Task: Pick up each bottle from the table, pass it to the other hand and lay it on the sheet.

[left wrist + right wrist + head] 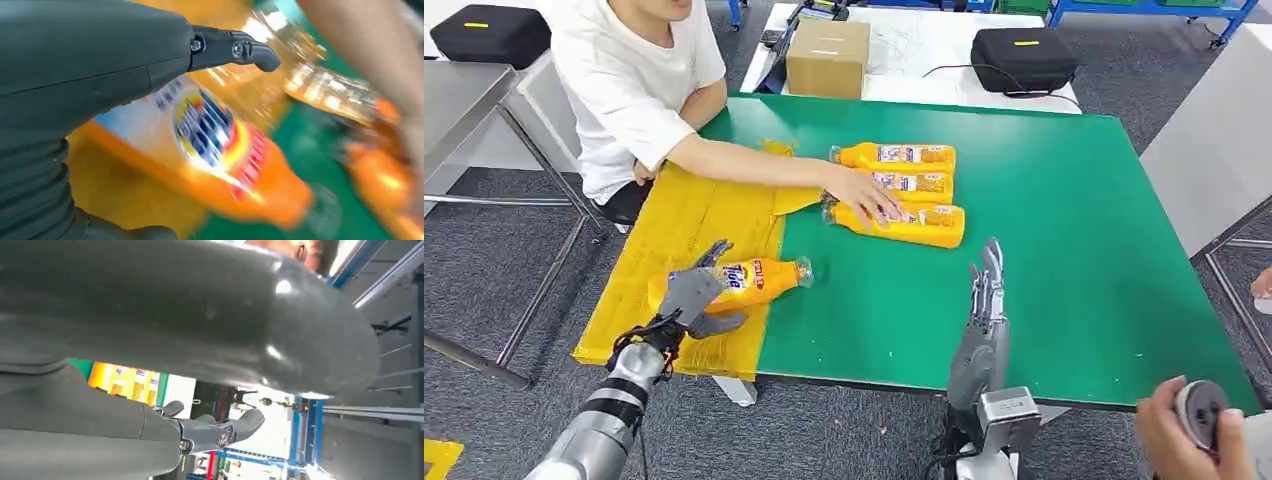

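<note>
Left hand grips the bottle, which lies across the yellow sheet edge on the green worktop. Beyond it, a person's hand touches three more bottles. Right hand holds nothing, fingers straight.

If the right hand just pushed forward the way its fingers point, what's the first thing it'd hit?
Probably the nearest bottle of the row, near its base end, where a person's hand rests. The right hand has bare green table before that; depth is uncertain.
</note>
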### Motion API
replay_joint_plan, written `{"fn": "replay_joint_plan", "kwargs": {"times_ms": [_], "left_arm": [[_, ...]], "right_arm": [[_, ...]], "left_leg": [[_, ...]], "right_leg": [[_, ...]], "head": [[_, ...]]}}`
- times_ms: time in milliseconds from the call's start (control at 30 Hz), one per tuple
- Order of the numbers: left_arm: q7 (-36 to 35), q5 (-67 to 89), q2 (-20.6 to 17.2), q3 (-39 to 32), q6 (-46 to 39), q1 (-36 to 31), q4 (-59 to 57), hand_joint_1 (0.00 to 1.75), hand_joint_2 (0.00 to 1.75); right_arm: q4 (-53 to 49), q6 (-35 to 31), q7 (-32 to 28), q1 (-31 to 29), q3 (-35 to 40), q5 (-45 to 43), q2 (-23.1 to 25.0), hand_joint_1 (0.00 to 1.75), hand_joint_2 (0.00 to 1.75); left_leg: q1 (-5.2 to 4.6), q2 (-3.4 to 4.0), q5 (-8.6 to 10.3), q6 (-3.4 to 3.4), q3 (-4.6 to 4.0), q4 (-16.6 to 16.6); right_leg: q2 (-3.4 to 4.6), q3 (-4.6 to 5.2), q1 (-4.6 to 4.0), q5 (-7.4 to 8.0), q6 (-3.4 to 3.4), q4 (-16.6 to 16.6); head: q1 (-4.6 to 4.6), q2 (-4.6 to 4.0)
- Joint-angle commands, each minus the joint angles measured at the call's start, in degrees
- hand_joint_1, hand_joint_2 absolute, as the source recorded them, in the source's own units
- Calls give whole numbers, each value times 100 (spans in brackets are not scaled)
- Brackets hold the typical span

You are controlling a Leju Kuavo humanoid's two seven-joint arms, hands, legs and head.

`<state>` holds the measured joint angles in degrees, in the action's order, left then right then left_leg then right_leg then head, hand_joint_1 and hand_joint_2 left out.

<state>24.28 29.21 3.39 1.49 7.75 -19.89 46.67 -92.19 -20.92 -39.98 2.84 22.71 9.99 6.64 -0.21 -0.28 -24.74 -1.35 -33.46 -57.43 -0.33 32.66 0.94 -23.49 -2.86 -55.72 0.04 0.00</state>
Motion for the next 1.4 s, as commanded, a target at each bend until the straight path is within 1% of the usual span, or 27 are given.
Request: {"fn": "replay_joint_plan", "kwargs": {"times_ms": [33,167,233,433,500,533,567,600,633,667,700,733,767,800,833,867,900,933,967,1067,1167,1233,1267,1333,1400], "left_arm": [[182,-1431,336,108,658,1019,2016,0,175],[422,-1864,493,382,533,1212,2838,0,175],[481,-2018,501,543,466,1295,3171,0,175],[481,-2018,501,543,466,1295,3171,0,175],[634,-2435,497,657,383,1409,3444,0,175],[665,-2606,519,713,330,1512,3657,0,175],[756,-2791,598,732,180,1676,3988,0,175],[828,-2945,677,743,24,1841,4288,0,175],[923,-3130,779,762,-189,2062,4717,0,175],[1035,-3217,820,797,-363,2238,5059,0,175],[1136,-3248,844,824,-524,2410,5391,0,175],[1168,-3316,849,846,-605,2539,5648,0,175],[1288,-3434,856,847,-710,2682,5953,0,175],[1363,-3455,843,849,-818,2751,6120,0,175],[1443,-3403,806,871,-915,2793,6228,0,175],[1499,-3369,751,910,-991,2831,6313,0,175],[1504,-3368,737,921,-997,2853,6333,0,175],[1512,-3373,725,941,-993,2878,6331,0,175],[1533,-3395,717,966,-978,2895,6315,0,175],[1572,-3255,733,999,-1072,2897,6275,0,175],[1572,-3346,720,998,-1043,2846,6085,0,175],[1572,-3358,723,995,-1036,2824,6046,0,175],[1572,-3371,722,999,-1024,2797,6010,0,175],[1563,-3403,710,1045,-965,2742,5924,0,175],[1497,-3452,704,1106,-895,2622,5749,0,175]], "right_arm": [[593,29,-2,-252,-69,-56,-43,0,0],[585,-12,-2,-170,-103,-17,-46,0,0],[600,-41,-2,-158,-105,43,-61,0,0],[600,-41,-2,-158,-105,43,-61,0,0],[1044,-186,-2,-207,-141,747,-145,0,0],[1235,-284,93,-239,-220,1279,-185,0,0],[1458,-494,351,-287,-309,1919,-286,0,0],[1646,-512,721,-354,-303,2465,-450,0,0],[1899,-593,1088,-429,-388,2978,-611,0,175],[2117,-475,1497,-493,-438,3409,-751,0,175],[2296,-364,1759,-560,-463,3729,-899,0,175],[2419,-326,1805,-585,-580,3745,-961,0,175],[2650,-221,2068,-672,-684,3955,-1064,0,175],[2775,-231,2088,-722,-809,3968,-1092,0,175],[2873,-245,2126,-770,-872,4104,-1137,0,175],[2969,-239,2129,-824,-931,4267,-1203,0,175],[3001,-238,2158,-847,-972,4295,-1218,0,175],[3040,-229,2180,-889,-1014,4329,-1229,0,175],[3096,-244,2243,-940,-1030,4471,-1237,0,175],[3270,-252,2488,-1148,-1000,4844,-1286,0,175],[3473,-111,2672,-1393,-964,4937,-1334,0,175],[3527,-80,2686,-1468,-952,4947,-1353,0,175],[3678,9,2734,-1571,-932,4945,-1361,0,175],[3975,125,2736,-1825,-882,4907,-1357,0,175],[4502,242,2744,-2244,-740,4911,-1344,0,175]], "left_leg": [[9,19,-7,7,-5,-3],[9,7,-7,7,-35,-12],[5,1,0,5,-48,-9],[5,7,-2,7,-55,-5],[6,11,-4,8,-55,-5],[4,9,0,6,-60,-2],[9,11,-5,9,-53,-5],[7,13,-2,3,-57,0],[9,16,-6,7,-47,3],[6,14,-2,1,-64,-2],[8,20,-9,1,-54,-2],[7,20,-7,-1,-59,-4],[7,22,-10,0,-55,-4],[8,21,-15,0,-53,-7],[4,15,-8,-2,-68,-7],[2,11,-12,0,-62,-8],[-2,5,-6,0,-74,-6],[0,9,-12,3,-69,-10],[-6,8,-5,0,-77,-5],[-5,8,-6,2,-72,-4],[2,22,-15,12,-55,-9],[-1,25,-8,7,-61,-4],[-5,20,-3,1,-70,-2],[-2,16,-5,3,-63,-4],[-2,25,-5,4,-61,-3]], "right_leg": [[19,8,-9,3,10,5],[3,36,-10,1,20,-2],[-3,46,-7,5,16,1],[3,56,-8,5,19,3],[7,58,-9,5,21,2],[4,64,-7,8,18,4],[5,55,-12,5,22,6],[8,59,-9,10,16,13],[10,48,-11,7,20,16],[8,64,-8,10,12,11],[15,53,-10,7,14,15],[14,58,-9,9,12,15],[17,54,-10,7,13,15],[15,49,-11,3,14,14],[9,63,-7,7,13,12],[7,56,-6,2,16,11],[4,67,-1,6,14,10],[8,62,-4,2,18,8],[6,73,2,7,15,9],[5,68,0,7,18,10],[19,56,-8,2,30,6],[22,64,-5,9,23,9],[16,75,0,12,16,9],[8,66,-4,10,19,9],[18,67,-2,12,18,9]], "head": [[0,0],[-2,0],[0,0],[0,0],[-2,0],[0,0],[0,0],[0,0],[0,0],[-2,0],[-2,0],[-2,0],[-2,0],[0,0],[0,0],[2,0],[0,0],[0,0],[0,0],[0,0],[0,0],[-2,0],[-4,0],[0,0],[-2,0]]}}
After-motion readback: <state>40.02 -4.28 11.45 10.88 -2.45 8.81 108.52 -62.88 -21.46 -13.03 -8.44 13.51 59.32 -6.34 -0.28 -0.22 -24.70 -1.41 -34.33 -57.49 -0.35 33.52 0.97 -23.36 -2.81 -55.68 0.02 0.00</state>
